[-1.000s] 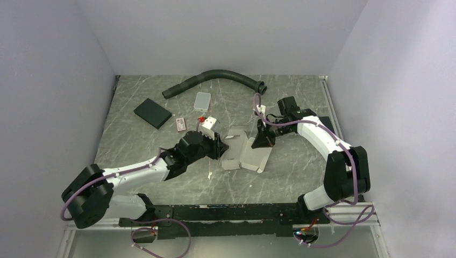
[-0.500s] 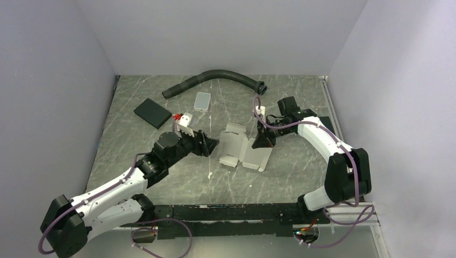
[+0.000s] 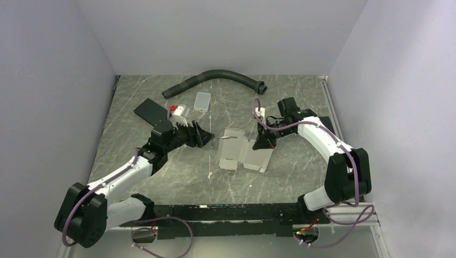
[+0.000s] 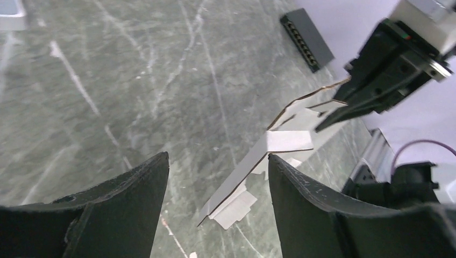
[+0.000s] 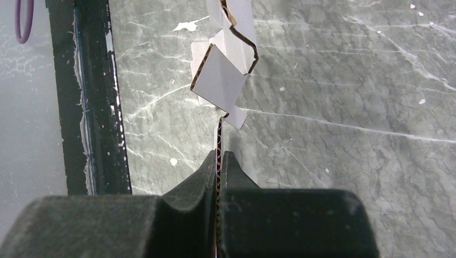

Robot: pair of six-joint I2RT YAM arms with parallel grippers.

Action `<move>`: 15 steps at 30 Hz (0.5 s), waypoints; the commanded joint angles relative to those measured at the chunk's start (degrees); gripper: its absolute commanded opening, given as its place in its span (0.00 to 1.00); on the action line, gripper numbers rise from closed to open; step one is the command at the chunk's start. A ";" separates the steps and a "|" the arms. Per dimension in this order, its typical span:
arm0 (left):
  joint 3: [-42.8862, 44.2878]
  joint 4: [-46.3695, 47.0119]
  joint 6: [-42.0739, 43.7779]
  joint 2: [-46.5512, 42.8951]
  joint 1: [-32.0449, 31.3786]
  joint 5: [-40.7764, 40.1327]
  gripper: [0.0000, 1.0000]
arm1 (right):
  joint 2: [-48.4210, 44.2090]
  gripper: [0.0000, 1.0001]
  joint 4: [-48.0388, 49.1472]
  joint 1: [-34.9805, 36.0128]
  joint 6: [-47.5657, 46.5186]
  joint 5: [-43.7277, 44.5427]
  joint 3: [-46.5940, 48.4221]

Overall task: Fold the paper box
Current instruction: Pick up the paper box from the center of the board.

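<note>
Top view: paper box (image 3: 240, 153) sits at centre frame on the marble table (image 3: 301, 102) as an unfolded, creased white sheet. Its long axis runs roughly left to right across the frame, dipping a little toward the lower right. Small tabs show at its left end, at the upper and lower corners.

Right gripper (image 3: 264, 142) is at the sheet's right end, fingers closed flat on the cardboard edge. Right wrist view: the sheet is edge-on, clamped between the closed fingers of the right gripper (image 5: 219, 161). It runs straight away from them toward the top of the frame, with folded panels of the paper box (image 5: 221, 75) standing up off the table.

Left wrist view: paper box (image 4: 282, 141) is tilted. Its right end is raised where the right gripper (image 4: 344, 105) pinches it; its lower-left end comes down to the table near bottom centre.

Left gripper (image 3: 206, 135) lies just left of the sheet, apart from it and pointing toward it. Its jaws are wide apart with nothing between them; the left wrist view of the left gripper (image 4: 218, 164) shows table and part of the paper box beyond the gap.

Also on the table, upper part of the top view: black hose (image 3: 215, 77), grey tile (image 3: 202, 100), black pad (image 3: 149, 110).
</note>
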 commanded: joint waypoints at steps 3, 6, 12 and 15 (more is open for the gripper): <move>5.55 5.67 6.78 0.62 -0.02 14.17 0.75 | -0.91 0.00 -3.81 0.13 -6.32 1.94 3.07; 9.77 1.62 15.16 0.68 -0.03 17.09 0.78 | -0.89 0.00 -7.39 0.11 -9.11 2.03 5.35; 20.05 -6.08 23.74 6.39 0.02 28.52 0.80 | -1.86 0.00 -9.16 0.13 -11.04 0.29 5.70; 22.56 -6.98 23.73 9.36 -0.47 31.80 0.99 | -1.86 0.00 -9.43 0.13 -11.38 0.28 5.60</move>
